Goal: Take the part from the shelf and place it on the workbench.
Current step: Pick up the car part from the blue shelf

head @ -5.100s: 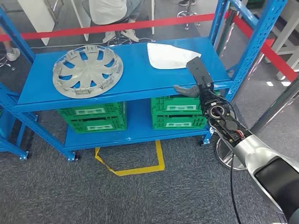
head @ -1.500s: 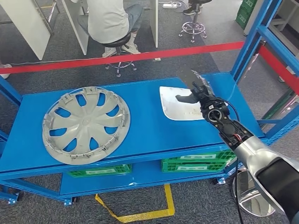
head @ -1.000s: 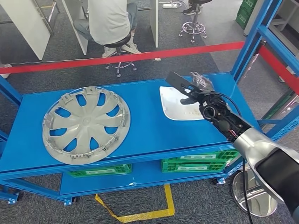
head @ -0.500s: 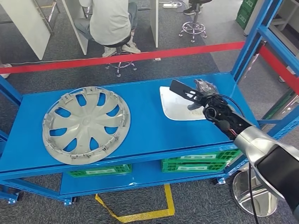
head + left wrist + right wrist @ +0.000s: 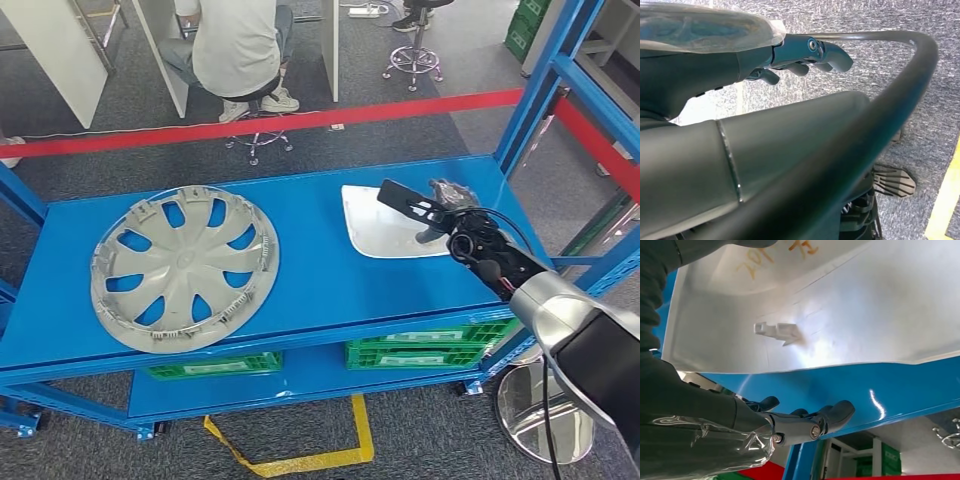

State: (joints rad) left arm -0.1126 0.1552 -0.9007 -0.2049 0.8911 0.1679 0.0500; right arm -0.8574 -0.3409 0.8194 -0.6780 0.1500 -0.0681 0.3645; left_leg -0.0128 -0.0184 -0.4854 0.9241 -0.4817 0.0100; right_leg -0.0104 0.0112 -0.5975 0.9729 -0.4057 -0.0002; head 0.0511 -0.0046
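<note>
Hovering fingers (image 5: 404,199) above white part (image 5: 377,232), untouched

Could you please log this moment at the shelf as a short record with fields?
target part: white panel, lying flat on the top level of the blue shelf, toward its right end
right robot hand: over the panel's right part, fingers extended, not gripping it
left robot hand: hanging over the carpet, holding nothing, fingers loosely curled
other part: silver wheel cover at the shelf's left
below: green crates on the lower level
task state: panel not yet lifted
</note>
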